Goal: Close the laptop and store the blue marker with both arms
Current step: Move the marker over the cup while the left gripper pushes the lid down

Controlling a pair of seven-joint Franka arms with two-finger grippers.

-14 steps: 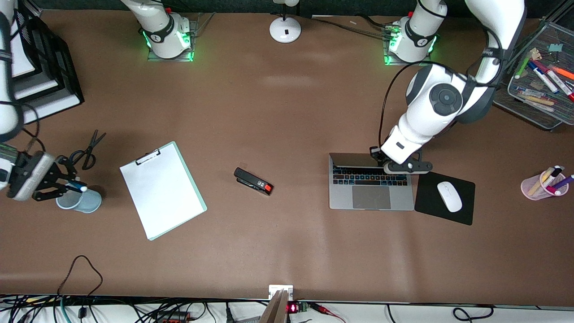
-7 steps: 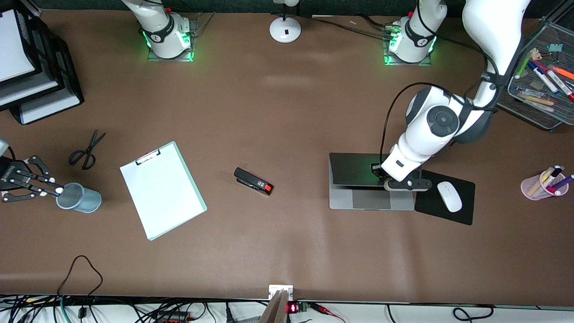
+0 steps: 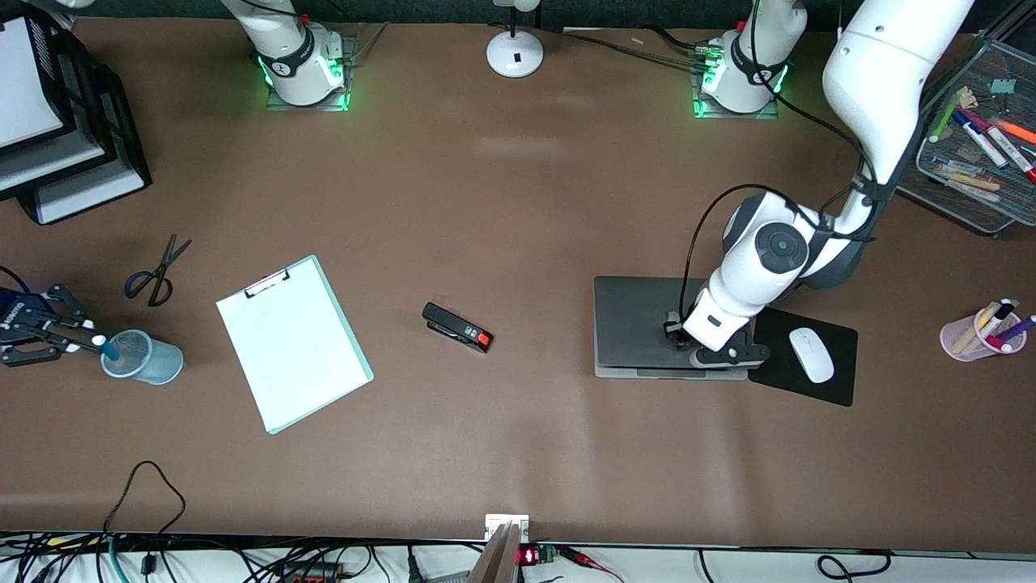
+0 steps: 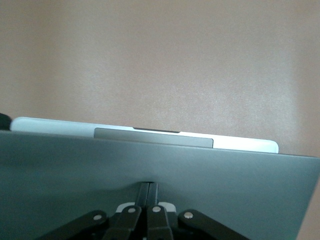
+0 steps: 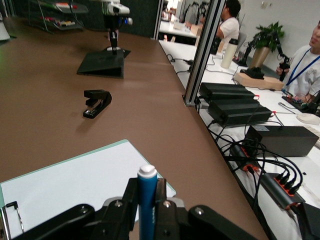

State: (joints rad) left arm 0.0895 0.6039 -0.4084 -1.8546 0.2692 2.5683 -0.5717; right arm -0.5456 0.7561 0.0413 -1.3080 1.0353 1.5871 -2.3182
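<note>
Brown table, blue marker in right gripper

This is a robotics lab dressed up as an office desk. Two white arms are bolted to a brown worktop by green-lit bases. The right wrist view shows an aluminium frame post, black electronics boxes with cabling, and seated people wearing lanyards at neighbouring benches.
</note>
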